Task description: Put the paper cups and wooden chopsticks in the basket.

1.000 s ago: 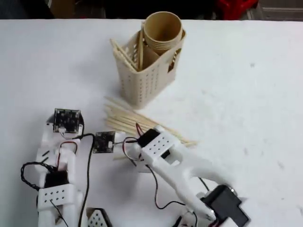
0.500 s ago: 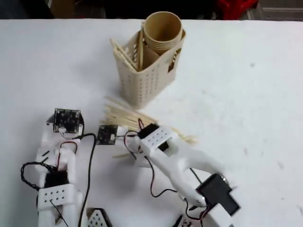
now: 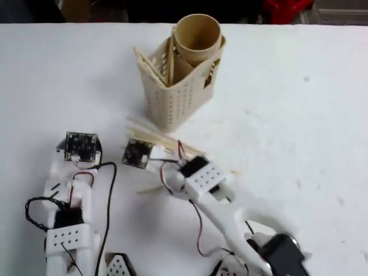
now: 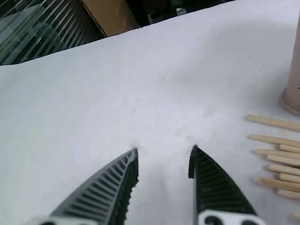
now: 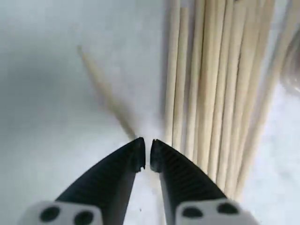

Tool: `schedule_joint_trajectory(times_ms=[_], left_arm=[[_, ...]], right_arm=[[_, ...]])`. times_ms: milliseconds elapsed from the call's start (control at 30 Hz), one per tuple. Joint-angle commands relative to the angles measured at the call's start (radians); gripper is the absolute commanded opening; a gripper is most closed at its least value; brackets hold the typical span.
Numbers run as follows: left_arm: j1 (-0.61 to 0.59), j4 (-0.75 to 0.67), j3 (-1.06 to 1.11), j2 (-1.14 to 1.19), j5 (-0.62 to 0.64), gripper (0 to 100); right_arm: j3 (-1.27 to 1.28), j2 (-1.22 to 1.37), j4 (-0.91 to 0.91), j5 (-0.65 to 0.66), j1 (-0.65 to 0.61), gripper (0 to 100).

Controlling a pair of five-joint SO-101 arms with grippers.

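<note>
Right gripper (image 5: 146, 154) sits low over the white table (image 3: 299, 103) with its black ribbed jaws drawn almost together, leaving only a thin slit between the tips. A lone pale wooden chopstick (image 5: 105, 91) lies at an angle with one end running right up to those tips; I cannot tell whether the end is actually pinched. Just beside the tips lies a loose row of long pale wooden chopsticks (image 5: 220, 93), side by side on the table. From the high view, this row is spread just in front of the tall cream perforated plastic basket (image 3: 178, 98), and the white right arm (image 3: 210, 184) covers part of it. The basket stands upright towards the far side of the table. A stack of brown paper cups (image 3: 197, 34) sits in one compartment, and a few upright sticks (image 3: 171, 57) stand in the one next to it. Left gripper (image 4: 164, 150) is spread wide above bare table, holding nothing, with the ends of the row near it.
</note>
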Motion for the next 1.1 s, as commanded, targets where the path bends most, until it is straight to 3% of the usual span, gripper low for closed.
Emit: schedule_joint_trajectory(times_ms=[0,267,567,700,1067], left_arm=[[0.007,0.002,0.0,-0.015,0.008,19],[0.005,0.002,0.0,-0.015,0.008,19],[0.005,0.002,0.0,-0.015,0.008,19],[0.005,0.002,0.0,-0.015,0.008,19],[0.007,0.002,0.0,-0.015,0.008,19]], right_arm=[[0.044,-0.113,-0.027,0.04,0.012,4.3],[0.012,0.039,-0.031,0.074,0.016,16.7],[-0.011,0.165,-0.028,0.121,0.019,10.0],[-0.04,0.173,-0.027,0.057,0.039,1.5],[-0.163,0.159,0.058,-0.038,0.127,1.6]])
